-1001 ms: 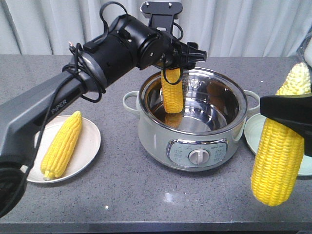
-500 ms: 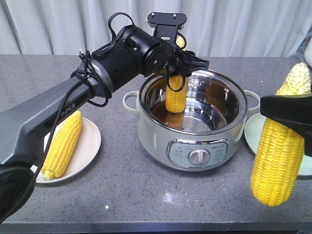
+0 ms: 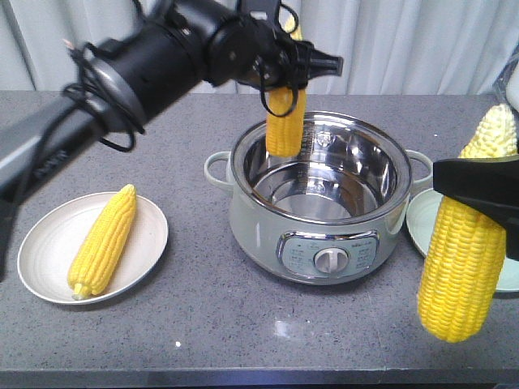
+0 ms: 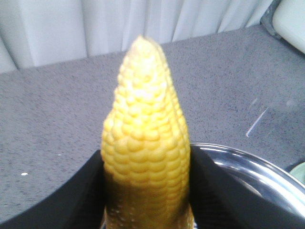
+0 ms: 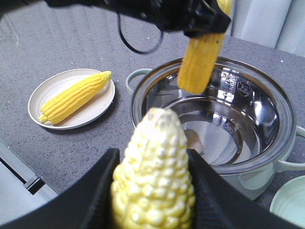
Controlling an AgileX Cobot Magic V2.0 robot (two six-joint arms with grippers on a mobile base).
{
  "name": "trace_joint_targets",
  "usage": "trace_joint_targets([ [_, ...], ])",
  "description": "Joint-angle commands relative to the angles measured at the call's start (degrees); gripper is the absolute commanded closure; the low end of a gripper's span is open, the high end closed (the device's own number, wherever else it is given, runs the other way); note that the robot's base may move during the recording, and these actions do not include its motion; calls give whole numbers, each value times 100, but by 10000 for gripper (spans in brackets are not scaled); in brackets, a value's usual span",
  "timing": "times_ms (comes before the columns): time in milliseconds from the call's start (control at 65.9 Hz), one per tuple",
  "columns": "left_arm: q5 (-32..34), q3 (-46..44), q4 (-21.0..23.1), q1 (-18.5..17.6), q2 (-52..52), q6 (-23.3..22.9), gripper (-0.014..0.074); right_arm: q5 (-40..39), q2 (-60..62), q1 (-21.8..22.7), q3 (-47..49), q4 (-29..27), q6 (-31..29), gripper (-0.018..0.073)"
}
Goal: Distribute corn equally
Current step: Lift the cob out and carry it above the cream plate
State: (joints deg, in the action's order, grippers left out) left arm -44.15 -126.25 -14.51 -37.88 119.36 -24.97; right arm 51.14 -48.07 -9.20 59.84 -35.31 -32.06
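One cob is done, on the plate left of the pot; my left gripper grips a second cob above the pot, my right gripper a third cob.

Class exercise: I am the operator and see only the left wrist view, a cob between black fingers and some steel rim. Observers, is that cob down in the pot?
Observer: No. The left gripper holds the first cob upright over the pot, its lower end near rim level.
Operator: Any other corn?
Observer: A second cob lies on the white plate left of the pot.
Operator: And the right arm?
Observer: The right gripper holds a third cob in the air near a pale green plate.
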Motion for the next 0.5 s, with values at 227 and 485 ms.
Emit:
trace_joint_targets([
  [227, -843, -181, 730, 16, -1379, 1789, 346, -346, 23, 27, 138, -152, -30, 391],
  [485, -1298, 339, 927, 16, -2126, 2423, 346, -346, 23, 27, 138, -152, -30, 391],
])
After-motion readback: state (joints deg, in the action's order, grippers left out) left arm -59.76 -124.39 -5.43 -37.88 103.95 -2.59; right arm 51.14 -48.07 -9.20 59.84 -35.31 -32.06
